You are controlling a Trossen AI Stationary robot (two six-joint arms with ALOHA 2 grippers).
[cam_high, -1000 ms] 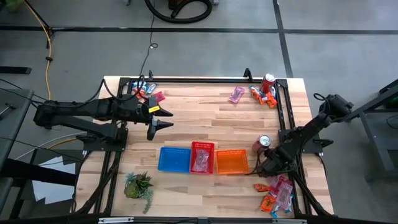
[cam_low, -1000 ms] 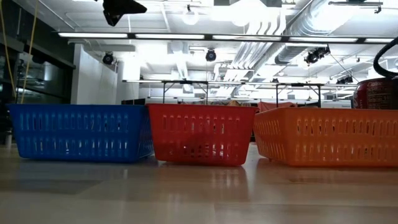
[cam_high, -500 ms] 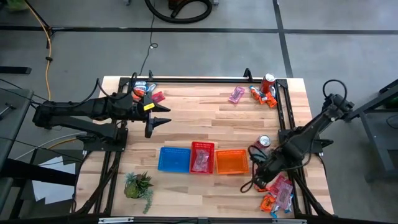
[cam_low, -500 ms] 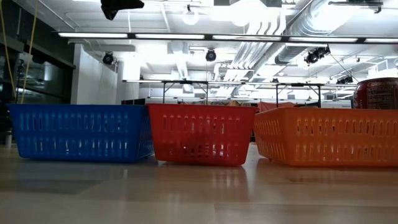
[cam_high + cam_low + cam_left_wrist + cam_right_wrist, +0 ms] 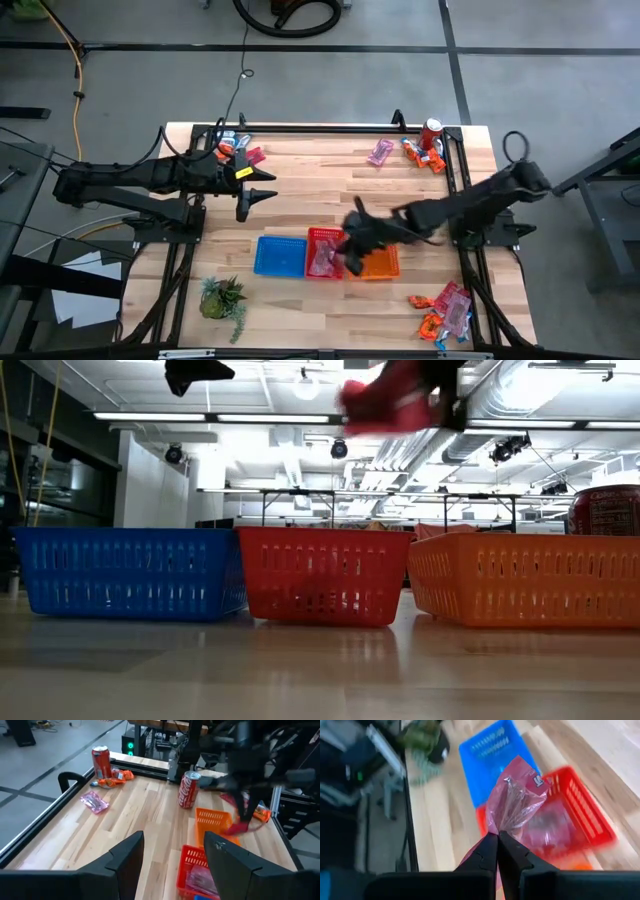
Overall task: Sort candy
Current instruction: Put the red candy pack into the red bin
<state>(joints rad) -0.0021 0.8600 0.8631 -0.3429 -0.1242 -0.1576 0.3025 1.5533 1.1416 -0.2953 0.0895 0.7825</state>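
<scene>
A pale wooden table point(image 5: 330, 190) in a workshop was seen from above, with blue, red and orange baskets in a row just under the right gripper point(image 5: 352, 252), whose fingers were pinched shut on one corner of a pink candy packet point(image 5: 517, 795) hanging over the red basket point(image 5: 323, 252). The packet was judged light, soft and crinkly, best held by an edge. A second earlier that gripper had been low beside the candy pile point(image 5: 442, 308); the left gripper point(image 5: 258, 190) was held open, empty and idle.
</scene>
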